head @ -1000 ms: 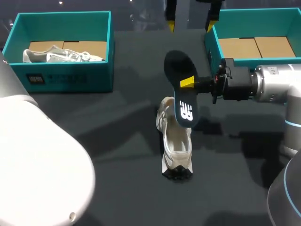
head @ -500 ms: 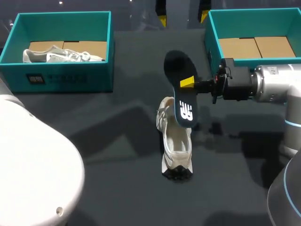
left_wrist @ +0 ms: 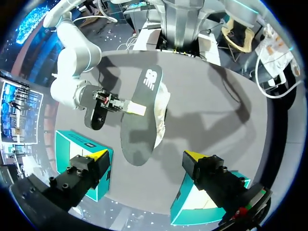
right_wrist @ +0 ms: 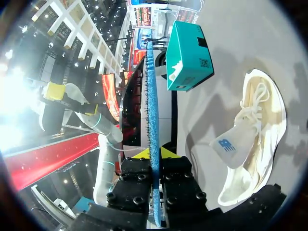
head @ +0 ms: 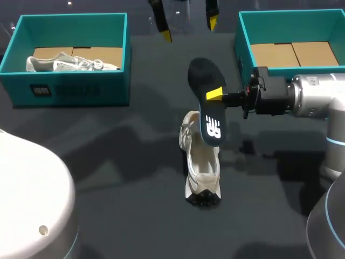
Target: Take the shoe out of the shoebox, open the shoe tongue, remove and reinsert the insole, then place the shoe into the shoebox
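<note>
A black insole (head: 207,102) is held flat above the table, with my right gripper (head: 214,94) shut on its rim from the right. The right wrist view shows the insole (right_wrist: 152,110) edge-on, clamped between that gripper's (right_wrist: 153,153) fingers. Just below and in front of it a cream shoe (head: 200,164) lies on the dark table, tongue pulled up, its opening facing up (right_wrist: 255,139). My left gripper (head: 188,27) hovers open high above the table's far edge, holding nothing. From there it looks down on the insole (left_wrist: 142,115) and the shoe (left_wrist: 162,103).
A teal shoebox (head: 70,86) at the back left holds a second pale shoe (head: 70,63). Another teal shoebox (head: 242,48) at the back right shows only its cardboard floor, close behind my right wrist. The boxes lie on either side of my left gripper.
My left gripper has drifted leftward along the table's far edge, and the left arm's bulk in the near corner has sunk lower. The right arm, insole and shoe have not moved.
</note>
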